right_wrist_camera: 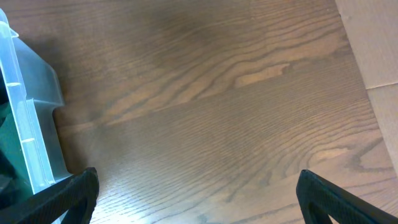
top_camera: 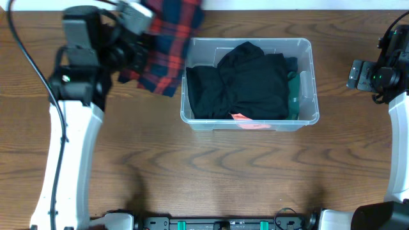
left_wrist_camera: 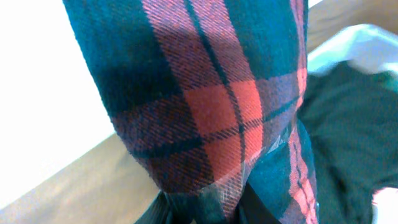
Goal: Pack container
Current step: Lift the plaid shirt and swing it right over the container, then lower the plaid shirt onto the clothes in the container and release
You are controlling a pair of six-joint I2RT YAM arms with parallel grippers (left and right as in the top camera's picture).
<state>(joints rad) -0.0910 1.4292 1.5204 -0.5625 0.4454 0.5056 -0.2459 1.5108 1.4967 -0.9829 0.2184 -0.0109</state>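
Observation:
The clear plastic container [top_camera: 305,50] stands at the table's middle back, holding a black garment [top_camera: 246,83], something green [top_camera: 293,96] along its right wall and a bit of orange-pink [top_camera: 241,117] at the front. My left gripper [top_camera: 142,14] is shut on a red, dark-teal plaid cloth [top_camera: 167,48] and holds it raised just left of the container; the cloth hangs beside the container's left rim. In the left wrist view the plaid cloth [left_wrist_camera: 205,93] fills the middle of the frame. My right gripper [right_wrist_camera: 196,196] is open and empty over bare table, right of the container [right_wrist_camera: 28,118].
The wooden table [top_camera: 211,172] stretches in front of the container. Its right edge shows in the right wrist view, with pale floor [right_wrist_camera: 373,37] beyond it. The right arm [top_camera: 377,73] sits at the far right.

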